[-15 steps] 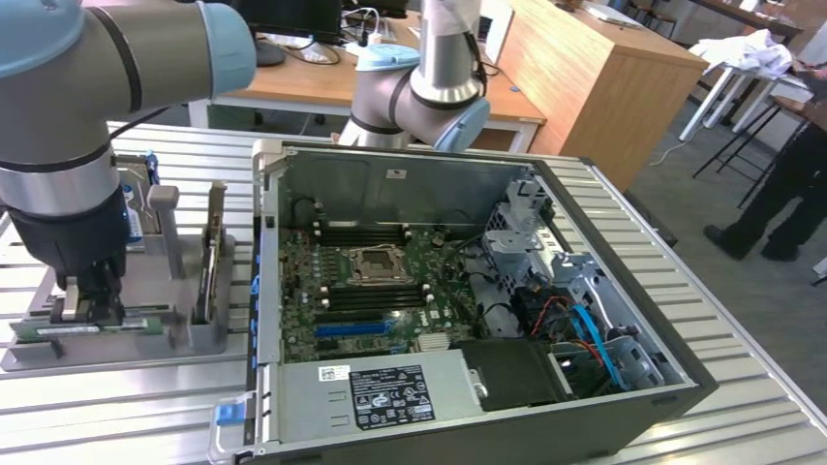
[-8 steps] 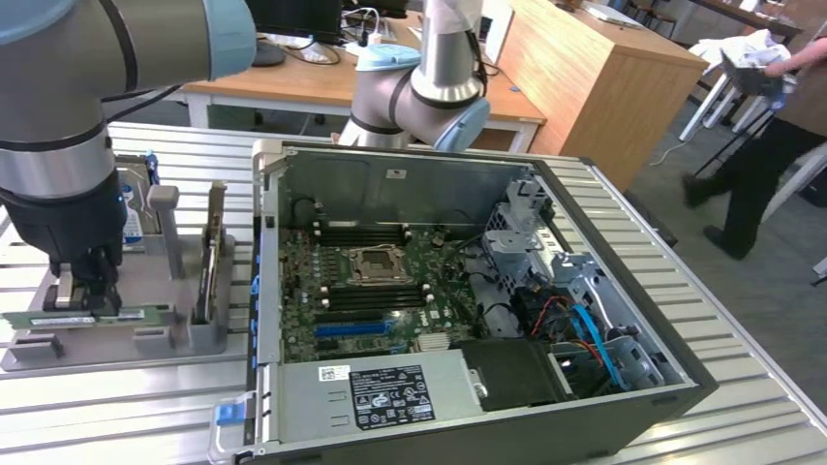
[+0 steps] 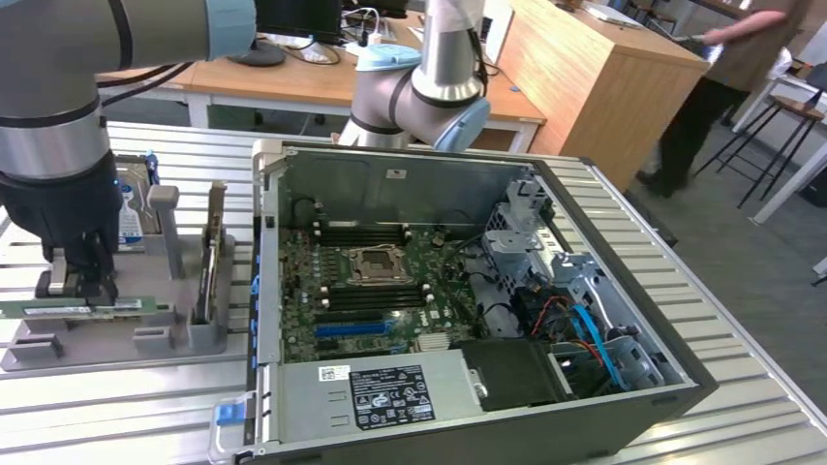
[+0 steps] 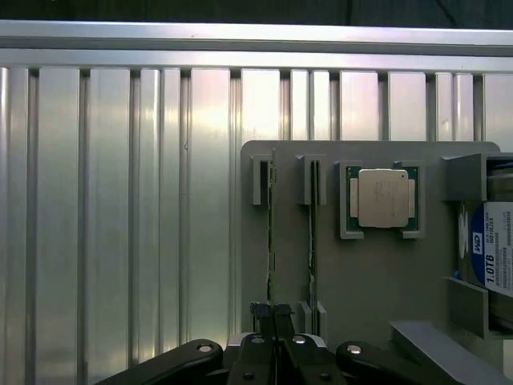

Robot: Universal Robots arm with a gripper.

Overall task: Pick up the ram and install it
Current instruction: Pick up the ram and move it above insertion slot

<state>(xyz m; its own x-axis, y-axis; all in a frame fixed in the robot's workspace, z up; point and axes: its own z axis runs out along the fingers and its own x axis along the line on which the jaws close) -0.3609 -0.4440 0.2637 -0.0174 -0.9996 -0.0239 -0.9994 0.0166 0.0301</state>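
The ram (image 3: 127, 308) is a thin green stick held lengthwise over the front of a grey holder (image 3: 116, 354) on the exterior view's left. My gripper (image 3: 77, 291) comes straight down on it, black fingers closed across its top edge. In the wrist view the ram (image 4: 270, 241) appears edge-on above its slot, and my gripper (image 4: 271, 311) is pinched shut about the middle of its length. A twin green stick (image 4: 312, 241) sits in the slot beside it, untouched. The ram has risen out of its slot.
An open computer case (image 3: 621, 242) fills the table's middle, with its motherboard and long black memory slots (image 3: 368, 232). The holder (image 4: 377, 281) also carries a processor (image 4: 383, 197) and a hard drive (image 4: 497, 253). A second arm's base (image 3: 420, 92) stands behind the case. A person (image 3: 737, 58) stands far back.
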